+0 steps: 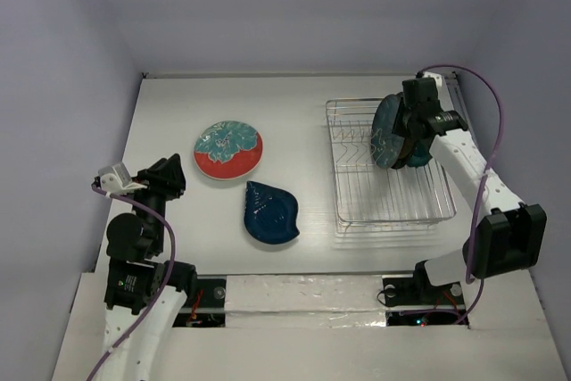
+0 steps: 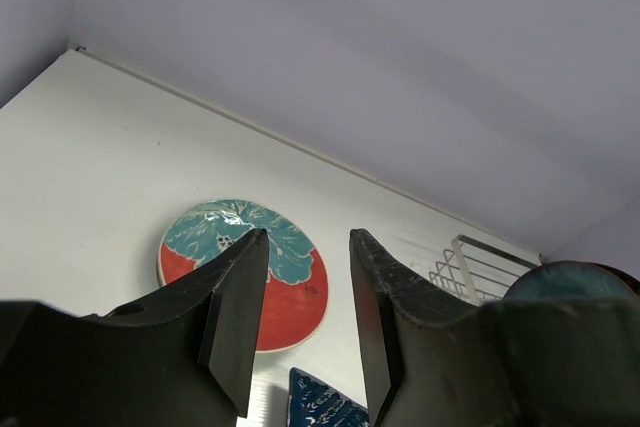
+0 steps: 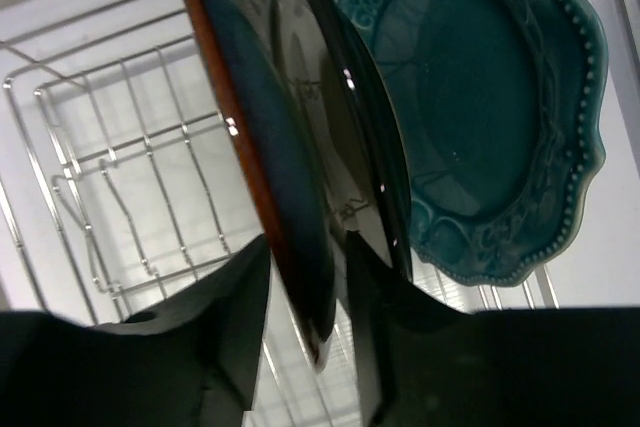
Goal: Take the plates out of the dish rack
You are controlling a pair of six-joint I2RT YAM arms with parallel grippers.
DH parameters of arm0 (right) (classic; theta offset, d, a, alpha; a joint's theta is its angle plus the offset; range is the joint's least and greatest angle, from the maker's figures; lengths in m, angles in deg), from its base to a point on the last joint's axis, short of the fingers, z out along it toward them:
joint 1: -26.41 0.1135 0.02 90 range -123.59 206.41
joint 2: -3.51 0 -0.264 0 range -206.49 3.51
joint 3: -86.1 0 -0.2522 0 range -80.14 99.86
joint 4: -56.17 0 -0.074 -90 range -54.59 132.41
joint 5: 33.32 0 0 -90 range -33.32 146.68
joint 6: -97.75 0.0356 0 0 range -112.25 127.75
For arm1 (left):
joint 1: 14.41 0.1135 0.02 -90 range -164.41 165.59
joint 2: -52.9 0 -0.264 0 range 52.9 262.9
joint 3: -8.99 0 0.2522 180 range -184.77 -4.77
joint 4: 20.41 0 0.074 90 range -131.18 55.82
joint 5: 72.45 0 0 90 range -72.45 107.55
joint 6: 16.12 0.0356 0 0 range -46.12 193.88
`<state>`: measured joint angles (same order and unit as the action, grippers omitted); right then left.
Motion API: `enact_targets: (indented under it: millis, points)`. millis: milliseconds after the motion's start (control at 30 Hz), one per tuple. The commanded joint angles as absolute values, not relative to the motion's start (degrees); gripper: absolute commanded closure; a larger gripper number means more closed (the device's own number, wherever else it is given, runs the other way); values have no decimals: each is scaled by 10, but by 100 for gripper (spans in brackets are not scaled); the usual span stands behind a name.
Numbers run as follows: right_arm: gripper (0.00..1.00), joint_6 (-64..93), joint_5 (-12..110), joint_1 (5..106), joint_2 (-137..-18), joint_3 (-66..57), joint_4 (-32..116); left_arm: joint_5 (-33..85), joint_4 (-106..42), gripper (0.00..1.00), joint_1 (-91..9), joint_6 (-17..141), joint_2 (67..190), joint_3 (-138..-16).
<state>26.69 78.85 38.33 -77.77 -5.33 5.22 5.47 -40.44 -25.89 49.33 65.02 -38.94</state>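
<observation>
Orange-rimmed blue plate (image 3: 268, 162) stands in the dish rack (image 1: 393, 218), between right gripper's open fingers; left gripper (image 2: 307, 247) gapes empty.

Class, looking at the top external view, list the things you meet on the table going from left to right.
Left arm's fingers → red-and-teal plate → dark blue leaf-shaped plate → dish rack.

I work on a white table (image 1: 178, 113) boxed in on three sides by plain pale lavender walls: a back wall (image 1: 303, 6), a left wall (image 1: 53, 86) and a right wall (image 1: 535, 42). A thin seam (image 1: 268, 75) runs where tabletop meets back wall. Crinkled silver foil (image 1: 303, 296) covers my near edge. The light is soft and even, with faint shadows.
</observation>
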Motion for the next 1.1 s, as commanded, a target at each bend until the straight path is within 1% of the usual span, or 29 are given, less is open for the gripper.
enact_targets:
  millis: [0,67,100,167,200,233,267,467,567,667,867,967,1000,1067]
  points:
    - [62,244,800,377,-792,-53,78,57,-379,65,-255,495,646,-385]
    - [66,237,810,377,-810,-45,77,57,-380,64,-255,495,646,-385]
    - [72,233,815,377,-817,-39,74,57,-379,64,-255,495,647,-384]
    - [80,227,824,377,-825,-20,58,57,-379,64,-255,495,647,-384]
    - [89,224,834,377,-829,-15,53,57,-379,64,-255,495,646,-385]
    - [93,218,837,377,-827,-10,45,57,-379,64,-255,496,646,-385]
    - [99,215,843,377,-818,-2,43,57,-379,64,-255,496,646,-385]
    - [100,180,838,382,-763,29,30,57,-375,63,-250,494,648,-383]
    - [100,174,852,382,-743,69,5,57,-374,63,-250,495,648,-383]
    - [100,174,841,382,-722,109,-9,57,-374,62,-244,494,648,-383]
    - [100,207,780,387,-688,161,-15,57,-374,62,-244,494,649,-383]
    - [100,244,717,406,-666,154,18,57,-373,62,-244,494,648,-383]
    - [100,257,679,413,-662,140,31,57,-373,62,-244,494,648,-382]
    - [100,297,650,436,-665,123,72,57,-373,62,-244,494,649,-382]
